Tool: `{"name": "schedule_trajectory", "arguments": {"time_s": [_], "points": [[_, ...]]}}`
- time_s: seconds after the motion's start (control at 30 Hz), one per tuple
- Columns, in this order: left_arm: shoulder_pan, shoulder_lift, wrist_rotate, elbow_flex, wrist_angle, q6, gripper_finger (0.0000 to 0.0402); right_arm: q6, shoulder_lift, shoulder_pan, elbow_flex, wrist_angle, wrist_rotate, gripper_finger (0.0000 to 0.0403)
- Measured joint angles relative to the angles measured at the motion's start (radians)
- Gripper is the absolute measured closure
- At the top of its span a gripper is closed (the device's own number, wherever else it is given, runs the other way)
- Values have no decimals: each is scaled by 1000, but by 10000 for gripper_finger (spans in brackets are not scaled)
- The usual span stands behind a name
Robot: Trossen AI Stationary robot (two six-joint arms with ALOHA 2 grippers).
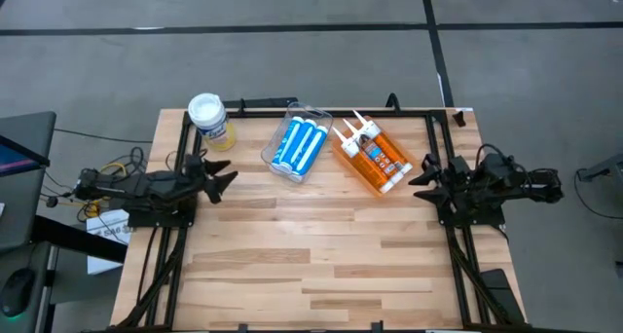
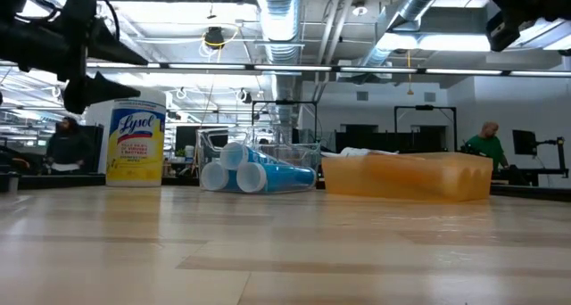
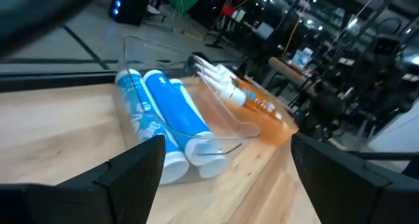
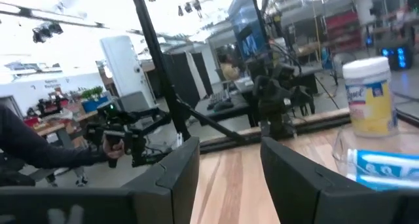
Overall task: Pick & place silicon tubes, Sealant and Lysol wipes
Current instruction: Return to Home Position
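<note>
The Lysol wipes canister (image 1: 210, 119), with a white lid and a yellow label, stands upright on its base at the table's far left; it also shows in the low view (image 2: 136, 143) and the right wrist view (image 4: 370, 96). Three blue caulk tubes (image 1: 299, 145) lie in a clear bin (image 3: 216, 135). Orange-and-white sealant tubes (image 1: 373, 150) lie in an orange bin (image 2: 406, 177). My left gripper (image 1: 225, 175) is open and empty above the table, left of the clear bin. My right gripper (image 1: 419, 174) is partly closed and empty, right of the orange bin.
The two bins sit side by side at the far middle of the wooden table (image 1: 311, 265), whose near half is bare wood. A black frame (image 1: 175, 245) runs along the table's edges. People and equipment show in the room behind.
</note>
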Motion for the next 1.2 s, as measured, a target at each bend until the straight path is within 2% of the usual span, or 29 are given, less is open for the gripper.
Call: {"name": "schedule_trajectory", "arguments": {"time_s": [0.2,0.37,0.5,0.6,0.73,1.2], "points": [[0,40,-20,-34,39,-18,78,-13,1,-7,-174,233,58,249],[0,59,-25,-51,83,-15,78,44,1,-36,-257,265,78,249],[0,58,-40,-50,73,-17,78,20,1,-59,-265,243,73,249],[-1,63,-40,-50,70,-21,78,-14,1,-70,-265,206,31,249],[-1,65,-40,-51,66,-26,78,25,7,-73,-264,126,21,249],[-1,66,-40,-53,63,-26,78,36,22,-69,-264,123,24,249]]}}
